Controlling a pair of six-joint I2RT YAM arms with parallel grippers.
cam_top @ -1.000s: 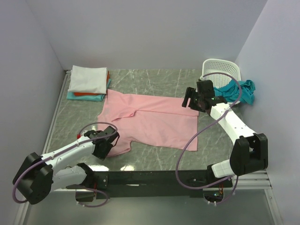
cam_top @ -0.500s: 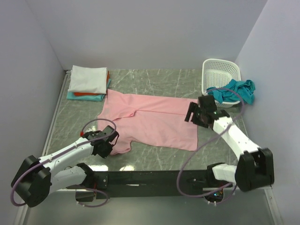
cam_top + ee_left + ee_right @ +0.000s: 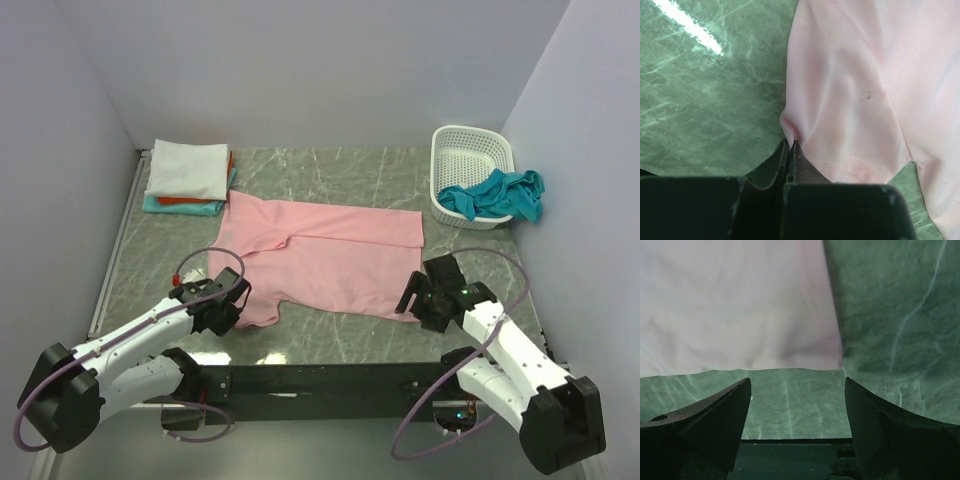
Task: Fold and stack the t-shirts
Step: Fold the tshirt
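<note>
The soft light pink cotton t-shirt (image 3: 330,258) lies partly folded on the green marbled worktop (image 3: 350,172). The left hand (image 3: 790,146) is clamped on a pinch of its sleeve edge; the right hand (image 3: 797,382), gaping wide, hangs just beside its near right corner

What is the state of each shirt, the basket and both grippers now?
pink t-shirt: partly folded, sleeve pinched.
folded stack: folded, white shirt on top.
teal t-shirt: crumpled, draped over the basket rim.
basket: open, partly covered by the teal t-shirt.
left gripper: shut on the pink t-shirt's sleeve.
right gripper: open, empty, near the pink t-shirt's corner.
</note>
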